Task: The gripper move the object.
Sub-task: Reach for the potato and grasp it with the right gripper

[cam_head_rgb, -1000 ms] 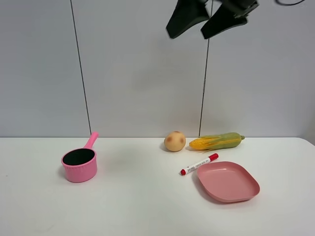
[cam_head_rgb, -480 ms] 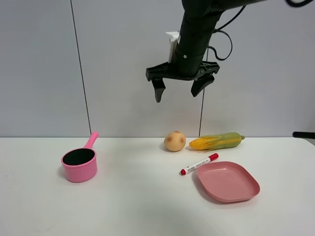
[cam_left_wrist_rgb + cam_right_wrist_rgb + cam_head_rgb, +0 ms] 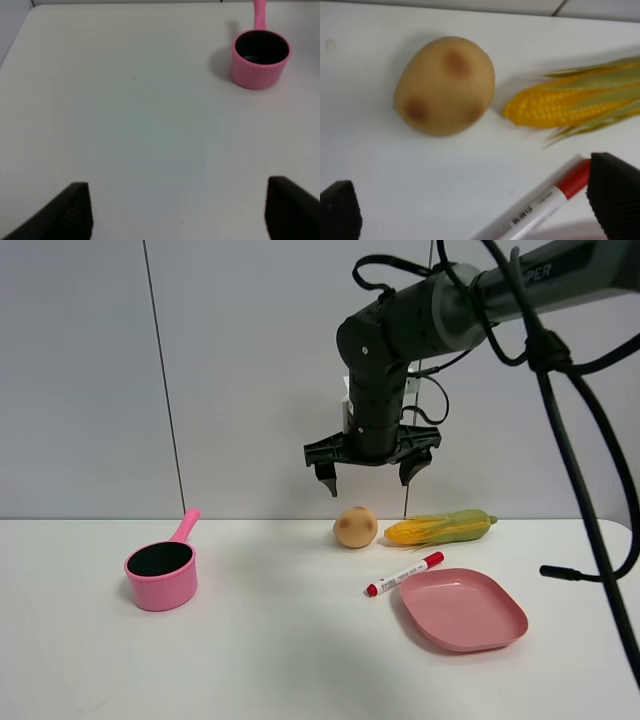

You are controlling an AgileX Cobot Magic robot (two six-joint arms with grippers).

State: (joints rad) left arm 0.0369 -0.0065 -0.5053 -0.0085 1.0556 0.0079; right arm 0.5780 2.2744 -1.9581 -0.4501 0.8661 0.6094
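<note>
The round tan potato [image 3: 355,527] with reddish-brown blotches rests on the white table near the back wall; it also shows in the right wrist view [image 3: 445,85]. My right gripper [image 3: 371,478] hangs open just above it, fingers spread wide to either side. In the right wrist view the right gripper [image 3: 475,210] is open, with the potato lying beyond its fingertips [image 3: 615,195]. My left gripper [image 3: 180,210] is open and empty above bare table; the left arm is out of the exterior view.
A corn cob [image 3: 440,528] lies close by the potato's right side. A red marker [image 3: 404,574] and a pink plate [image 3: 462,608] lie in front of it. A pink saucepan [image 3: 162,571] stands at the left, also in the left wrist view [image 3: 260,57].
My right arm has come down from the top of the view, about half the way to the table, and now hangs open just over the potato. The objects have not moved.
</note>
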